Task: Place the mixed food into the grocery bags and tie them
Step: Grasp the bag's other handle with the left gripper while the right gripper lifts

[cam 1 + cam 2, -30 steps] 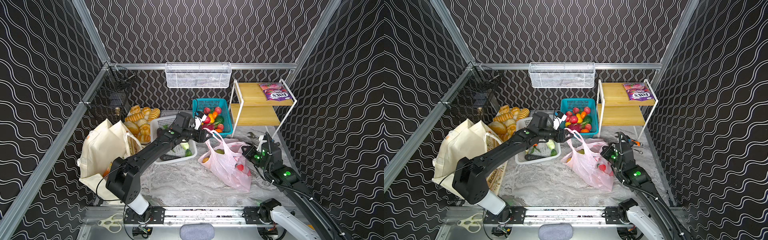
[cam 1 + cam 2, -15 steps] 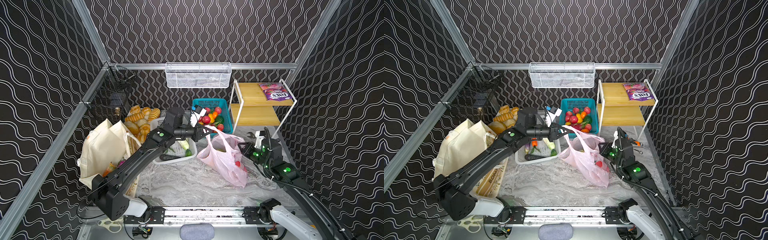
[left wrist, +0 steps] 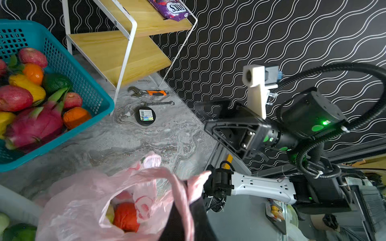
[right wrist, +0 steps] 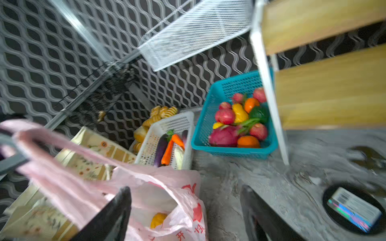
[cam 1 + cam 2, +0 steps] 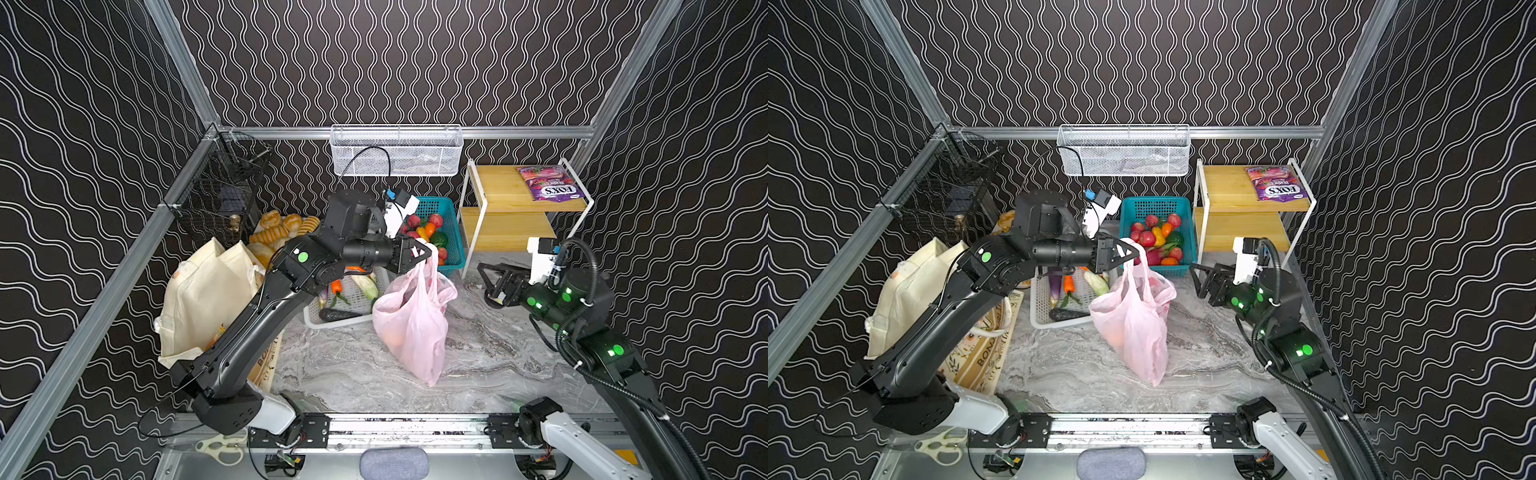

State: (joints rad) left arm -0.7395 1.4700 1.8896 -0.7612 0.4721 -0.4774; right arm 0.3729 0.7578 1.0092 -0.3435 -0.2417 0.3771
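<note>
Left gripper (image 5: 424,252): closed tight on one loop handle (image 3: 181,194) of the pink plastic bag (image 5: 411,332); the grip showed in both top views.
Pink plastic bag: hung from that one handle, between the white basket (image 5: 309,320) and the right arm. Its lower end looked to rest on the table (image 5: 353,374).
Bag contents: red tomato (image 3: 125,217) visible through the open mouth, plus an orange-yellow item (image 4: 158,219) lower down.
Second handle: limp flap (image 3: 149,160), held by nothing.
Right gripper (image 3: 205,117): jaws wide apart, empty, just beside the bag, not touching it.
Canvas tote (image 5: 203,286): slumped at the left wall beside the left arm, mouth open, untied.
Purple FOX'S pouch (image 5: 548,188): lay on top of the wooden shelf (image 5: 496,191), not bagged.
Step (my read): presenting the handles for the tie.
Risk 1: the single-handle hold tilted the mouth, so a swing or quick lift could roll the tomato out.
Risk 2: thin film in a small pinch. The load could stretch it, tear it, or slide it from the jaws.
Risk 3: the loose handle was small and floppy. The right jaws could close on the bag wall or on air, and the knot would fail.
Risk 4: the bag hung near the teal basket (image 5: 453,245), so sideways travel could snag its rim.
Risk 5: tying now would leave the pouch out.
</note>
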